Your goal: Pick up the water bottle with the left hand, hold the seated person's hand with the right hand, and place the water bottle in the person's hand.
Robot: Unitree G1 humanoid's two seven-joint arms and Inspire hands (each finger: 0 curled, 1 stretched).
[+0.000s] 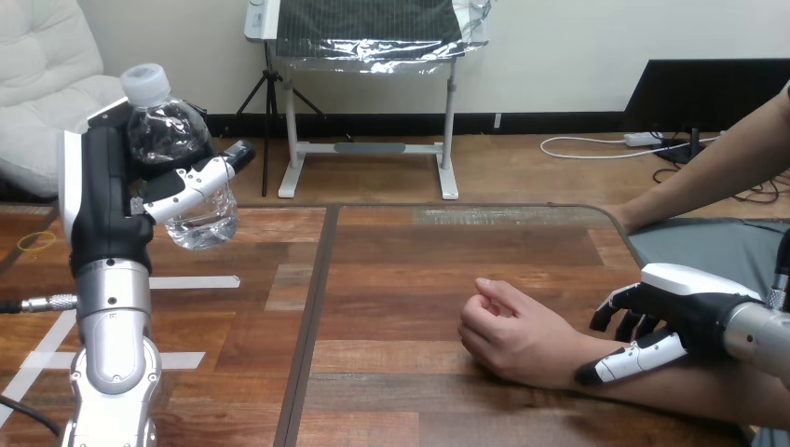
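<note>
My left hand (102,200) is raised at the table's left and is shut on a clear water bottle (177,158) with a white cap, held upright and a little tilted well above the wood. The person's hand (508,326) rests loosely curled on the table right of the middle, its forearm running off to the right. My right hand (689,312) sits at the person's wrist. Its thumb lies over the top of the forearm and its loosely bent fingers hang at the far side. They are not closed round the wrist.
The wooden table (391,279) has a dark seam running front to back near its middle and white tape marks (191,282) at the left. The person's other arm (708,177) rests on the far right corner.
</note>
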